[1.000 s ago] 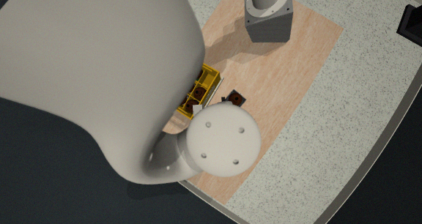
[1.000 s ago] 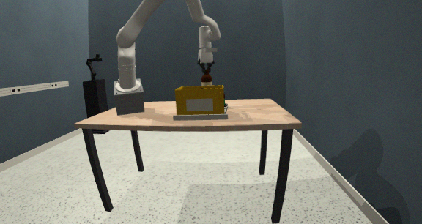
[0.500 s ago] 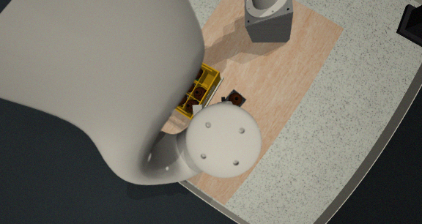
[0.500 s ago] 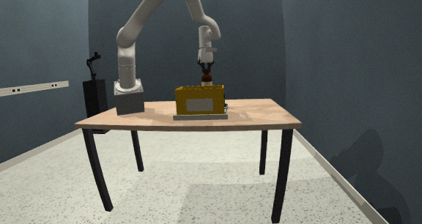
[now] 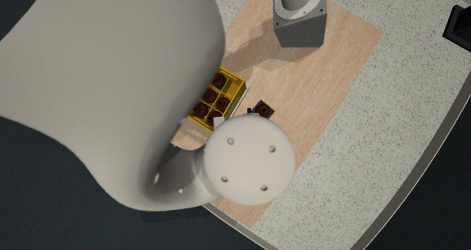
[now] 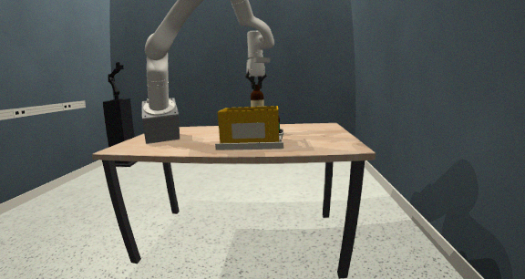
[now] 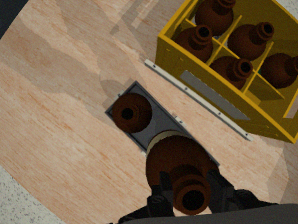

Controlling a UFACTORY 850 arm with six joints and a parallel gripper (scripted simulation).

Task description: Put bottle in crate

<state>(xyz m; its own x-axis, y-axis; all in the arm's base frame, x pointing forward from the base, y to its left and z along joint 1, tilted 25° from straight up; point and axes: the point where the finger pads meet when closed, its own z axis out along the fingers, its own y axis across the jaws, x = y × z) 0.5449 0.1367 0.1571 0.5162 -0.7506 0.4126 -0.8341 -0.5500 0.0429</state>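
Observation:
My gripper [image 7: 186,186] [image 6: 256,80] is shut on the neck of a brown bottle [image 7: 174,160] [image 6: 257,97] and holds it upright above the dark tray [image 7: 157,131] [image 5: 257,104]. A second brown bottle [image 7: 131,112] [image 5: 264,109] stands in the tray. The yellow crate [image 7: 192,72] [image 5: 239,95] [image 6: 225,120] stands beside the tray and holds several brown bottles. Its corner slot [image 5: 234,87] on the tray side is empty. In the top view the arm hides the gripper and the held bottle. In the exterior view the crate hides the held bottle's lower part.
A flat grey strip [image 6: 249,145] [image 7: 200,99] lies along the crate's foot. The robot base [image 5: 300,26] [image 6: 159,120] stands on the wooden table [image 5: 311,91] [image 6: 319,148]. A black stand [image 6: 118,120] is beyond the table.

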